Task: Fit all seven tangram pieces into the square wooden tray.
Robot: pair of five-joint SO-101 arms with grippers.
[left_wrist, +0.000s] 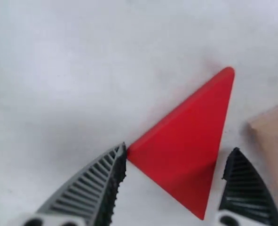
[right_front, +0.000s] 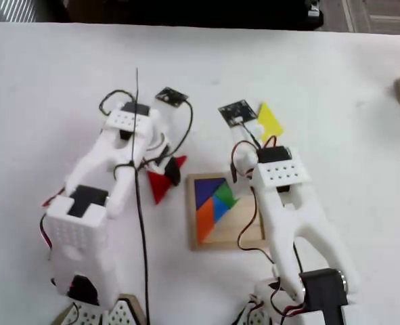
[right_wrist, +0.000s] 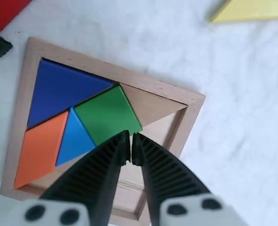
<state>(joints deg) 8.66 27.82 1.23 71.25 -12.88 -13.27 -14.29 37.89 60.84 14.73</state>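
No legible text (or signs)

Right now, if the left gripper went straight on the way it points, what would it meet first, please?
Most likely the red triangle, which lies on the line between the jaws of the open left gripper; depth is unclear, though.
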